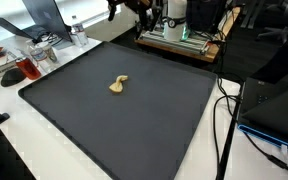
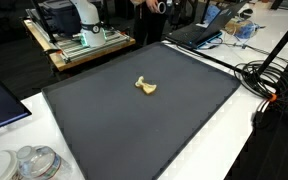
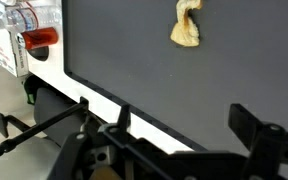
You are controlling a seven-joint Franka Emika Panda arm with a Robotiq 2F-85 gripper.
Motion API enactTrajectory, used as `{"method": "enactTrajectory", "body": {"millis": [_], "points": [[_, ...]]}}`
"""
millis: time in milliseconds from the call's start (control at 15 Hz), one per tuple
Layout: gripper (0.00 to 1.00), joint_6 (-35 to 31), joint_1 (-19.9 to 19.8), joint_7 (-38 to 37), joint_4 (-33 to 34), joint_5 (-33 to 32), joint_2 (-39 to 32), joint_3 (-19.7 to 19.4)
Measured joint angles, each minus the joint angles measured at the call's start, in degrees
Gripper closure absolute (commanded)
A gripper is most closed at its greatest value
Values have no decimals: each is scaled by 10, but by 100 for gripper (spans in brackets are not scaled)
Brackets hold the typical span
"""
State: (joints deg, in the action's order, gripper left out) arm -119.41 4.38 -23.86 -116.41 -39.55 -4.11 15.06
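Hand (image 3: 179, 128) spread wide, empty, tan object (image 3: 187, 23) on dark mat (image 3: 124, 55)

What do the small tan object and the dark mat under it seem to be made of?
The small tan object looks like soft matte cloth or rope, because it appears twisted and knotted; the blur leaves this open. The dark mat seems to be matte rubber or foam: it lies flat, thin-edged, and shows almost no glare.
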Motion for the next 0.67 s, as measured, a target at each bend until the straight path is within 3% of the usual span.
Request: {"method": "enactTrajectory", "body": {"millis": [333, 667], "points": [[0, 52, 49, -23, 67, -22, -108, -29], [0, 58, 76, -23, 108, -20, -187, -56]]}}
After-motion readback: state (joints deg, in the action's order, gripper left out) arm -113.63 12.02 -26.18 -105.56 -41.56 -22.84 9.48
